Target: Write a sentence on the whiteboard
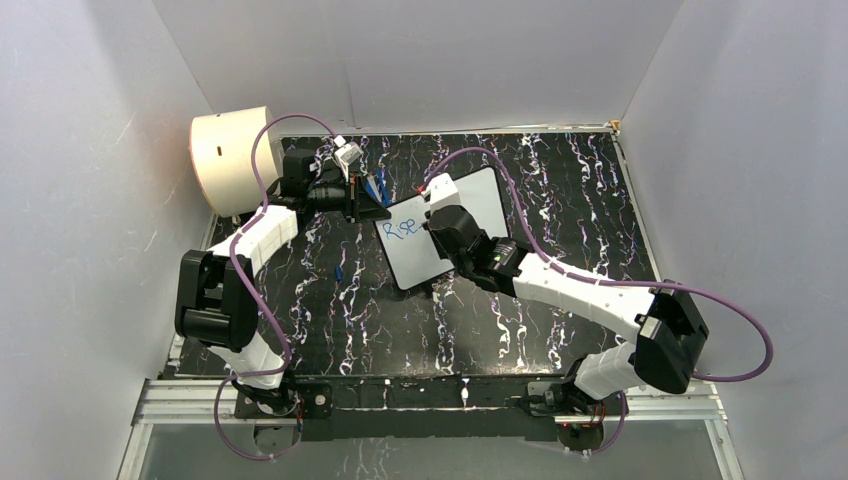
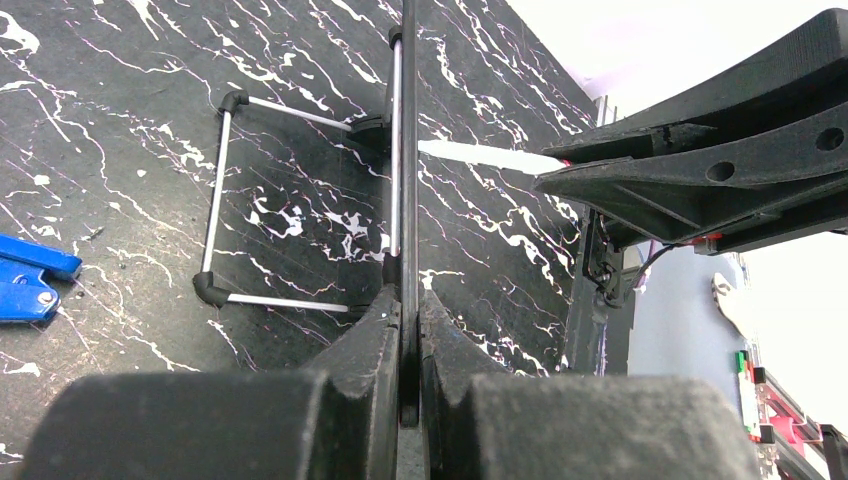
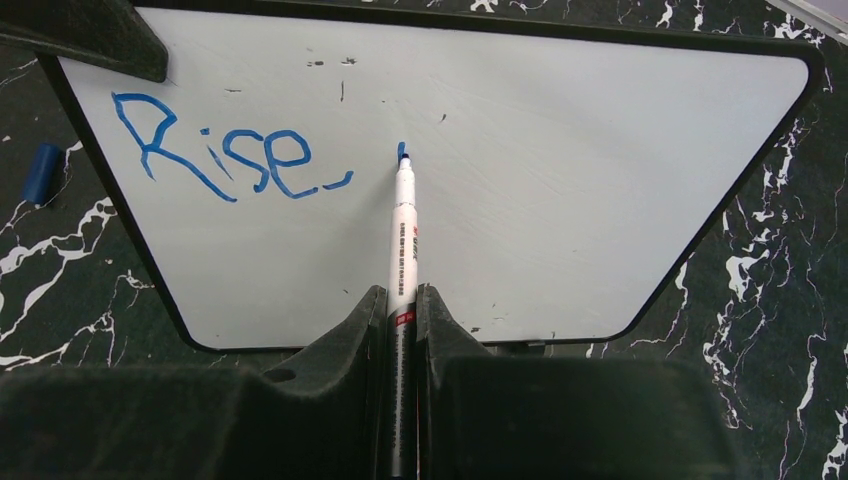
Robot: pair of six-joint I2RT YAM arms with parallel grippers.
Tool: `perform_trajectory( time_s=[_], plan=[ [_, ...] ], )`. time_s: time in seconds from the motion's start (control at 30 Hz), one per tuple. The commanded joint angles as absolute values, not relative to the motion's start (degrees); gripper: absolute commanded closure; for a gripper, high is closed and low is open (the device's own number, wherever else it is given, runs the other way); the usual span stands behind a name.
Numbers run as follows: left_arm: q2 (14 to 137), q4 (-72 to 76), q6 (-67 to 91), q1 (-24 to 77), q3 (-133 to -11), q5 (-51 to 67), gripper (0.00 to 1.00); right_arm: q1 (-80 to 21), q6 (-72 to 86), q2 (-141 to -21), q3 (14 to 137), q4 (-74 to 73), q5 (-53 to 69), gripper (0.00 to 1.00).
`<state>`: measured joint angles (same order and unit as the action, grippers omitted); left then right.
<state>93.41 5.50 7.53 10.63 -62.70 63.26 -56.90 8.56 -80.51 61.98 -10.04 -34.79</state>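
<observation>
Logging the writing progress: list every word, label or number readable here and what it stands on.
"Rise" in blue handwriting on the whiteboard, plus one short unreadable stroke at the marker tip.
Print on the marker's barrel: too small to read.
Nothing else legible.

The right arm hides part of the whiteboard. Print on the marker is too small to read. A blue thing is cut off.
</observation>
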Motion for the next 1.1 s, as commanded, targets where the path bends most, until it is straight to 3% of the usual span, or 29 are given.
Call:
perform_trajectory(
  time_s=[0.0,1.07],
  plan=[
    [91.1,4.1,7.0,10.9,-63.7,65.8,1.00,-56.4,7.7,-79.7,62.6,-5.8,-37.3,1.00],
    [91.2,3.3,6.6,10.9,-64.0,64.6,1.00,-56.0,8.2,-75.6,61.0,-9.2,-36.1,1.00]
  ],
)
